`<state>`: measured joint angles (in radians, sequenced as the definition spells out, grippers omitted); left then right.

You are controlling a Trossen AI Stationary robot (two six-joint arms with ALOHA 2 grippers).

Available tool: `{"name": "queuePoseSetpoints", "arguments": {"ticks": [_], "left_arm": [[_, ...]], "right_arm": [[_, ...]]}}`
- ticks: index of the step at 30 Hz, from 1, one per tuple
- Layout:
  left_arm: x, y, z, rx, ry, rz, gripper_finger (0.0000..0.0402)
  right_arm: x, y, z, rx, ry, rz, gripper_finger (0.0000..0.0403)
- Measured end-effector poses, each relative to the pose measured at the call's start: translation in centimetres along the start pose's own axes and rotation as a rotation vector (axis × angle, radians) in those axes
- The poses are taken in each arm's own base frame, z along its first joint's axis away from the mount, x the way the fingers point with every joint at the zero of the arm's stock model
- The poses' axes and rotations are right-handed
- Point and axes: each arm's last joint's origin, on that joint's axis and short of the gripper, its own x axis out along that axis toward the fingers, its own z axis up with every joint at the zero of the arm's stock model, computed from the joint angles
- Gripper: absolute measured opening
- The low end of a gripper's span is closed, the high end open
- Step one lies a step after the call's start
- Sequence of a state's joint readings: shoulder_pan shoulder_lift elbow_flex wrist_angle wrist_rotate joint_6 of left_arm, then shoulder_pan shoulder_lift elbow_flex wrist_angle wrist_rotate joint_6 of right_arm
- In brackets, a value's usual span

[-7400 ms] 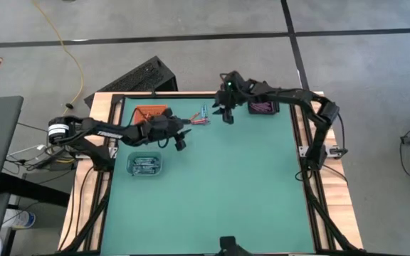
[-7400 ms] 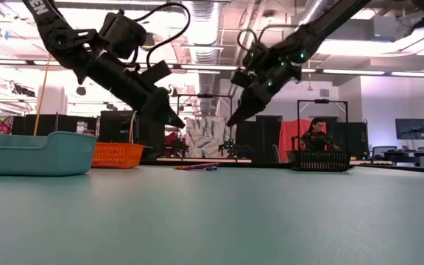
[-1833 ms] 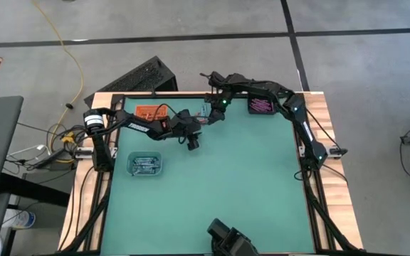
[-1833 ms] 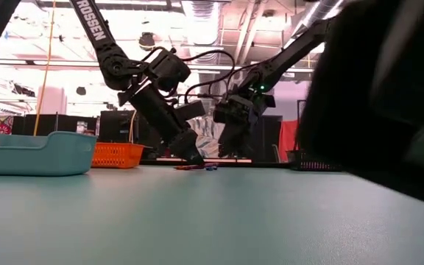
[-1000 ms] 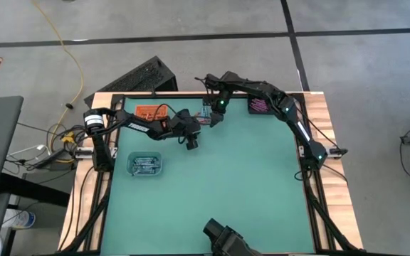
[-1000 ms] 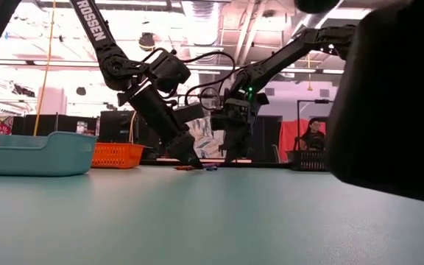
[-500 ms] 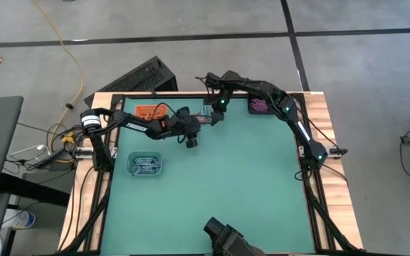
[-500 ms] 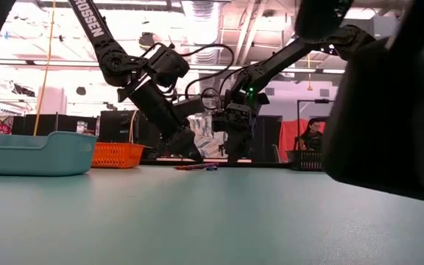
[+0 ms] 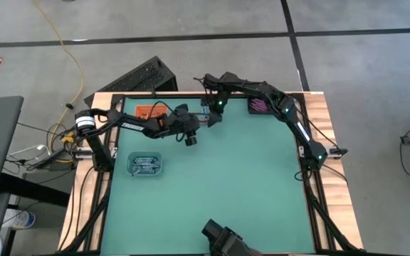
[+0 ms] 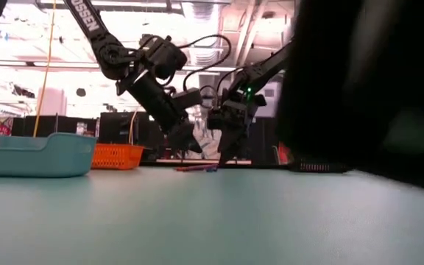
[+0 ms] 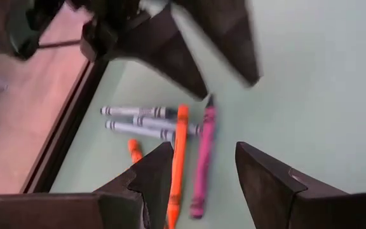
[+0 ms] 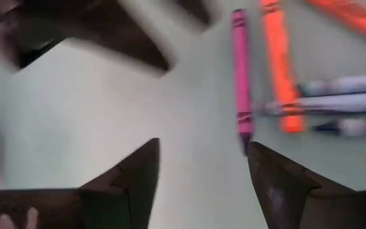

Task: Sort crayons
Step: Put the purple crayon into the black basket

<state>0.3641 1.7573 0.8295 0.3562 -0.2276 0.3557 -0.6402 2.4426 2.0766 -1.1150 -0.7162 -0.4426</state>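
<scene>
Because both the left gripper [image 11: 199, 172] and the right gripper [image 12: 202, 165] hover, fingers spread and empty, over the same crayons [image 11: 170, 137] loose near the worktop's [image 9: 219, 192] far edge, you risk them colliding.

Both arms matte black, slim jointed links w/ bulkier motor housings at joints. Left arm [image 9: 130, 126]: white lettering along forearm link, silver-white ring near shoulder joint, thin black cable looping off wrist. Right arm [image 9: 283, 107]: same build, small green LED lit near wrist. Left hand [image 11: 199, 175] & right hand [image 12: 202, 168]: two dark wedge-shaped fingers each, flat inner faces, tapering to blunt tips, gap between them.
</scene>
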Motion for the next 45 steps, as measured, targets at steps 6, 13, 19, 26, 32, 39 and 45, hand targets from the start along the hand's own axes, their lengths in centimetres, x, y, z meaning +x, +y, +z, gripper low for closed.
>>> {"name": "queuePoseSetpoints", "arguments": {"ticks": [6, 13, 19, 26, 32, 39, 45], "left_arm": [[0.0, -0.1, -0.8, 0.034, 0.095, 0.018, 0.0162], [-0.1, -0.5, -0.9, 0.103, 0.072, -0.102, 0.0162], [-0.1, -0.9, -1.2, 0.112, 0.064, -0.223, 0.0162], [0.6, 0.2, -0.4, 0.037, 0.101, -0.331, 0.0162], [2.6, -0.1, -0.5, 0.011, 0.218, -0.450, 0.0162], [3.5, -1.0, 0.2, 0.036, 0.251, -0.414, 0.0157], [3.3, -1.3, 0.2, 0.054, 0.289, -0.412, 0.0062]], "right_arm": [[-1.5, 1.6, -0.8, -0.016, 0.097, 0.066, 0.0240], [-2.4, 2.6, -0.8, 0.027, 0.130, 0.021, 0.0240], [-1.9, 3.8, -1.3, 0.040, 0.220, 0.057, 0.0240], [-1.0, 4.7, -1.0, 0.012, 0.246, 0.051, 0.0240], [-0.6, 5.4, -1.0, 0.018, 0.280, 0.066, 0.0240], [-0.3, 6.1, -1.2, 0.042, 0.333, 0.063, 0.0240], [-0.2, 6.3, -1.4, 0.067, 0.368, 0.037, 0.0240]]}}
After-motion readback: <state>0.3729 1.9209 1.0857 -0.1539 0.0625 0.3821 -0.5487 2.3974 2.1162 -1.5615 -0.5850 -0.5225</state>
